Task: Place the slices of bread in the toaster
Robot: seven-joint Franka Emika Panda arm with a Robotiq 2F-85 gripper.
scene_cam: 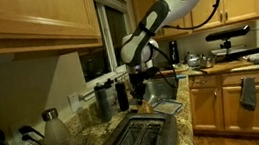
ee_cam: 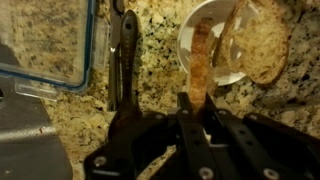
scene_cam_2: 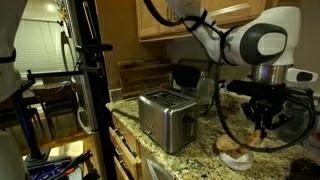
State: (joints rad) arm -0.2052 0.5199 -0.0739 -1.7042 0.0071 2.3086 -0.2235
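Bread slice (ee_cam: 201, 55) pinched in hand (ee_cam: 195, 100) (contact blurred).

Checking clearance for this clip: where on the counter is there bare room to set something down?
Bare granite shows between the black utensil and the white plate, and between the toaster and the counter's front edge. Crowded: the plate, under the claw shut on a bread slice, and the bottles by the wall.
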